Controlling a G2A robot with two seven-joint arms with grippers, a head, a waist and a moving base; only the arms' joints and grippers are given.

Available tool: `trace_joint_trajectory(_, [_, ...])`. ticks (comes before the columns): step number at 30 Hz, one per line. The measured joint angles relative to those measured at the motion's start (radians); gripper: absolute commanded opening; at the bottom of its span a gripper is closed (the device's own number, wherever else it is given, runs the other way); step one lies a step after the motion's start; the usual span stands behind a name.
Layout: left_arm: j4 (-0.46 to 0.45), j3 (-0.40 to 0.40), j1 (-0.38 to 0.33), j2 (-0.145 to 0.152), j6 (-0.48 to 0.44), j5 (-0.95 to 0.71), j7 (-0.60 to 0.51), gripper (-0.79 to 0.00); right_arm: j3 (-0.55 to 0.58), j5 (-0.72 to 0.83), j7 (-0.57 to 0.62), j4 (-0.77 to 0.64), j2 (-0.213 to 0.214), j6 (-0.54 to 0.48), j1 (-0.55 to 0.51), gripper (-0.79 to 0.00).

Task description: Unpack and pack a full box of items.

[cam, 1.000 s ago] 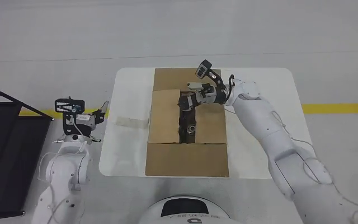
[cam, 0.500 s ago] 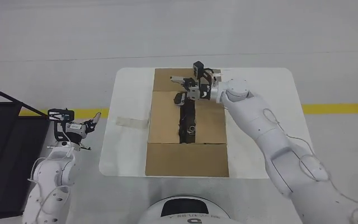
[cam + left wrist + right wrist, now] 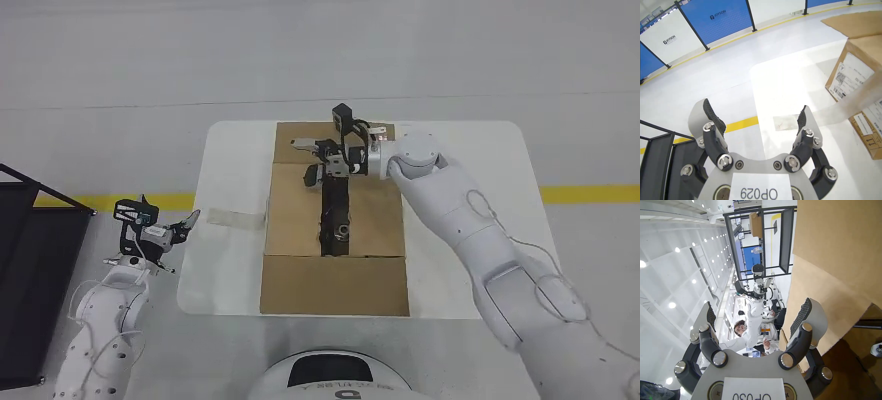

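An open cardboard box (image 3: 300,205) with its flaps spread stands in the middle of the white table (image 3: 450,200). Dark items (image 3: 338,222) show through the narrow gap between the inner flaps. My right gripper (image 3: 308,160) is open at the far end of the box, over the left inner flap. In the right wrist view this gripper (image 3: 758,313) is open, turned on its side, one finger in front of the brown flap (image 3: 829,275). My left gripper (image 3: 183,225) hovers open off the table's left edge; the left wrist view shows it (image 3: 755,113) holding nothing.
A pale strip of tape (image 3: 232,216) lies on the table left of the box, just ahead of the left gripper as the tape strip (image 3: 783,123). The box's labelled side wall (image 3: 853,75) is beyond it. A black rack (image 3: 20,230) stands left of the table.
My right gripper has swung from over the box's gap toward the far left and turned on its side. The left gripper drew away from the table, then came back toward its edge.
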Motion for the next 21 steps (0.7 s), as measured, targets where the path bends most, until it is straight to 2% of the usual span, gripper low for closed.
trace_joint_trajectory(7, [0.001, 0.001, 0.000, 0.000, 0.000, 0.004, 0.001, 0.000, 0.076, -0.049, -0.017, -0.104, 0.041, 0.003, -0.071, 0.000])
trace_joint_trajectory(10, [0.001, 0.001, 0.000, 0.000, 0.000, 0.004, 0.001, 0.000, 0.097, -0.095, -0.033, -0.139, 0.059, 0.062, -0.103, 0.000])
trace_joint_trajectory(15, [0.001, 0.001, 0.000, 0.000, 0.000, 0.004, 0.001, 0.000, 0.040, -0.234, -0.007, -0.193, 0.067, 0.243, -0.112, 0.000])
trace_joint_trajectory(17, [0.001, 0.001, 0.000, 0.000, 0.000, 0.004, 0.001, 0.000, 0.019, -0.250, -0.008, -0.206, 0.062, 0.280, -0.109, 0.000])
trace_joint_trajectory(21, [0.001, 0.001, 0.000, 0.000, 0.000, 0.004, 0.001, 0.000, -0.008, -0.246, -0.010, -0.210, 0.050, 0.289, -0.090, 0.000])
